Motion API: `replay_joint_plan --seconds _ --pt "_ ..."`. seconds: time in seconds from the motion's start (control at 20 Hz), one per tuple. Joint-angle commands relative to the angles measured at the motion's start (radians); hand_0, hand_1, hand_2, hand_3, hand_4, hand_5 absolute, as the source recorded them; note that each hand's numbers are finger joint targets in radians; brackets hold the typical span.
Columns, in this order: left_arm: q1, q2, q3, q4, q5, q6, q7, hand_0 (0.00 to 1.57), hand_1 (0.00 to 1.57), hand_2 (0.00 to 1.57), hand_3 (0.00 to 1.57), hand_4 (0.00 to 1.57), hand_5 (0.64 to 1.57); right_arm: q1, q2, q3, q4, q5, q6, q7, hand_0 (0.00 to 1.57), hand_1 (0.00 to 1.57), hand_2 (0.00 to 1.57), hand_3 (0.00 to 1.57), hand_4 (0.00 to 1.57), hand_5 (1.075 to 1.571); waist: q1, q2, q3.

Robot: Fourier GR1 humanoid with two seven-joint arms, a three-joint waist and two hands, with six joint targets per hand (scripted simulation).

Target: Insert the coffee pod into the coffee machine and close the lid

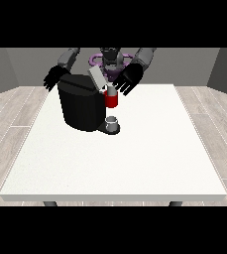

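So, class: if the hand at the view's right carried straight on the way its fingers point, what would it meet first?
Probably the red part of the coffee machine: the hand at the view's right has its fingers spread, pointing down towards it. Depth is unclear.

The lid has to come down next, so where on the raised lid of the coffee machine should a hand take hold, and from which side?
Probably at its free upper end: the lid stands tilted up from the top of the coffee machine, above the red part. The hand at the view's right is beside it, so come from that side and press it down.
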Motion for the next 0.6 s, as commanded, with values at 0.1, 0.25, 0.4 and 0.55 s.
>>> replay_joint_plan --seconds 0.1,0.25,0.4,0.55 --pt "0.031 0.005 0.011 0.006 0.001 0.008 -0.036 1.22 1.22 1.27 1.17 0.48 1.571 0.003 -0.024 -0.003 -0.007 -0.003 0.024 -0.006 0.00 0.00 0.00 0.00 0.44 1.571 0.009 0.019 -0.0004" --pt "0.031 -0.031 0.004 0.009 -0.008 0.017 0.004 1.20 1.20 1.24 1.14 0.47 1.571 0.009 -0.023 -0.013 -0.002 -0.020 0.029 -0.005 0.00 0.00 0.00 0.00 0.45 1.571 -0.008 0.007 -0.0002" --pt "0.024 0.033 0.013 0.017 -0.005 -0.033 -0.045 1.16 1.16 1.19 1.06 0.46 1.571 0.009 -0.007 -0.007 -0.022 -0.011 -0.001 0.024 0.00 0.00 0.00 0.00 0.40 1.571 -0.003 0.014 -0.0005" --pt "-0.007 0.019 0.001 -0.010 -0.024 -0.004 -0.028 1.13 1.13 1.17 1.00 0.46 1.571 -0.021 -0.017 -0.032 0.024 -0.013 -0.005 -0.019 0.00 0.00 0.00 0.00 0.37 1.571 0.013 0.039 -0.0001"
